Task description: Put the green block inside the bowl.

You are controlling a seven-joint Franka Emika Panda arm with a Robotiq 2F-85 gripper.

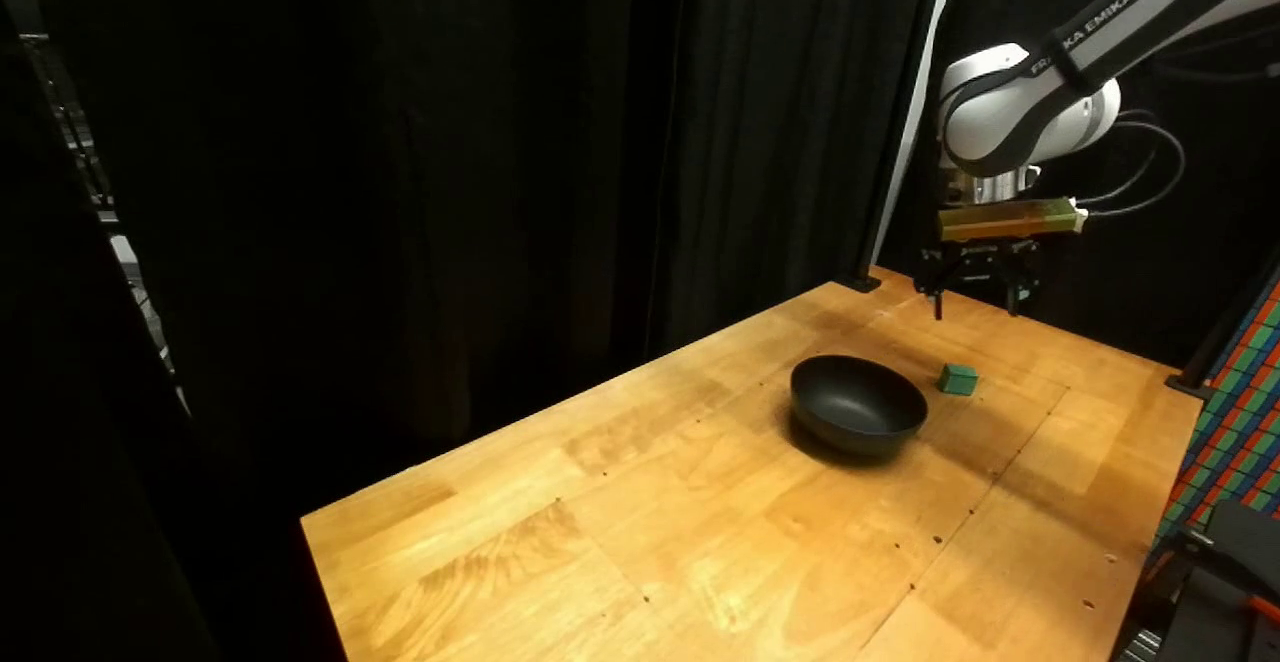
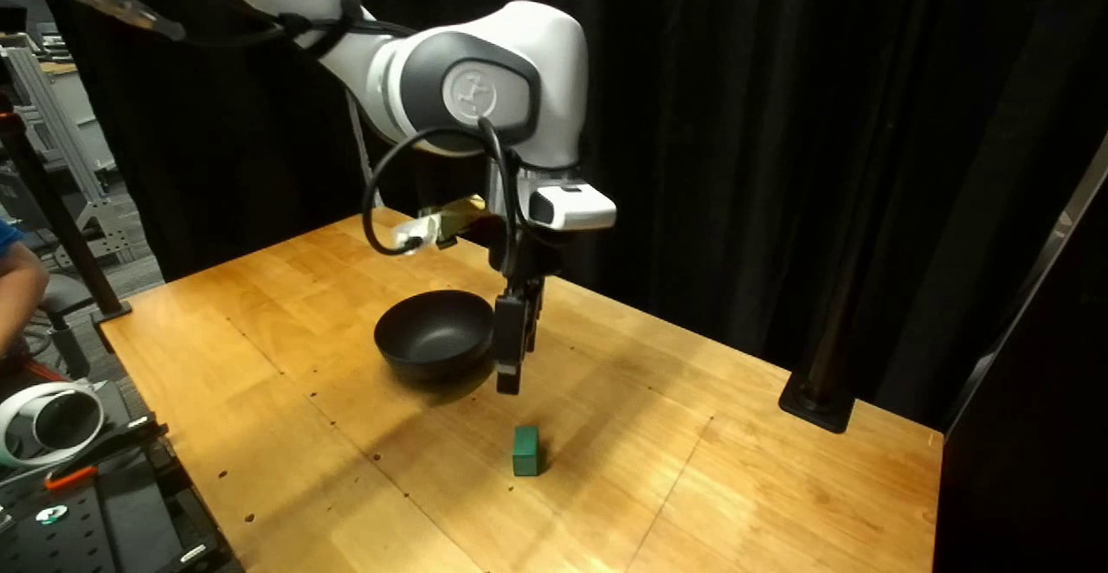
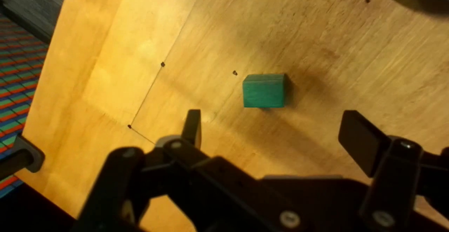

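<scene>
In an exterior view, the gripper (image 2: 519, 363), jaws parted, partly hides the bowl (image 2: 433, 339), centre-left, the green block (image 2: 525, 450) boxy, lower-centre.

Robotics lab, by all signs. A large white-and-grey jointed robot arm (image 1: 1000, 122), EMIKA lettered along its side, hangs over a pale wooden tabletop (image 2: 736, 478) dotted with small dark holes. Black upright posts (image 2: 62, 218) on flat feet stand at the tabletop's edges; long black cloth curtains (image 1: 500, 142) hang behind in both exterior views. Off the tabletop, in an exterior view: a grey metal frame (image 2: 65, 140), a flat black board (image 2: 74, 530) pierced with small holes, a person's bare forearm (image 2: 19, 292) below a blue sleeve (image 2: 7, 235).
</scene>
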